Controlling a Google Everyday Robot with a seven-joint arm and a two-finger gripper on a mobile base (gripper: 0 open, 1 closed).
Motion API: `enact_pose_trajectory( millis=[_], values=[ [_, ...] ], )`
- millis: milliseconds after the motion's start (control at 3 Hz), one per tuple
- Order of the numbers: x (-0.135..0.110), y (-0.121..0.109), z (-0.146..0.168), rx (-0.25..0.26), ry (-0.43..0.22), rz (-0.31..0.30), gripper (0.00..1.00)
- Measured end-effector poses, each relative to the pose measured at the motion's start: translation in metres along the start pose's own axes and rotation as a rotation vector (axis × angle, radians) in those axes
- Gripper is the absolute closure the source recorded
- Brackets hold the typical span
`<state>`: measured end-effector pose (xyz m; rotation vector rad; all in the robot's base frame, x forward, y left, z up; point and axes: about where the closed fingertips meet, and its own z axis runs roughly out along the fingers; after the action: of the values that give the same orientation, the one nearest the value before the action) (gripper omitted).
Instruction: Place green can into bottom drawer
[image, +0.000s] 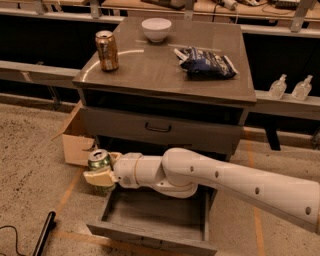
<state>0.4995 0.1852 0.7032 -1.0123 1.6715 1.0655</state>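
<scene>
The green can (99, 161) has a silver top rim and stands upright in my gripper (100, 176), whose pale fingers (98, 178) are shut around its body. The can hangs in the air just beyond the left back corner of the open bottom drawer (150, 212), a little above its rim. The drawer is pulled out and its flat grey floor shows bare. My white arm (215, 179) reaches in from the lower right across the drawer's back part.
A gold-brown can (107, 50), a white bowl (156, 28) and a dark blue snack bag (206, 62) sit on the cabinet top. A cardboard box (76, 140) stands left of the cabinet. A black object (44, 234) lies on the floor. Two clear bottles (290, 88) stand at right.
</scene>
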Motion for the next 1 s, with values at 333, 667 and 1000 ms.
enact_pose_trajectory(
  millis=[333,667,1000],
  values=[
    [0.043,-0.030,-0.013,0.084,0.032,-0.088,1.00],
    [0.081,-0.054,-0.018,0.142,0.068,-0.197,1.00],
    [0.107,-0.080,-0.013,0.191,0.074,-0.293,1.00]
  ],
)
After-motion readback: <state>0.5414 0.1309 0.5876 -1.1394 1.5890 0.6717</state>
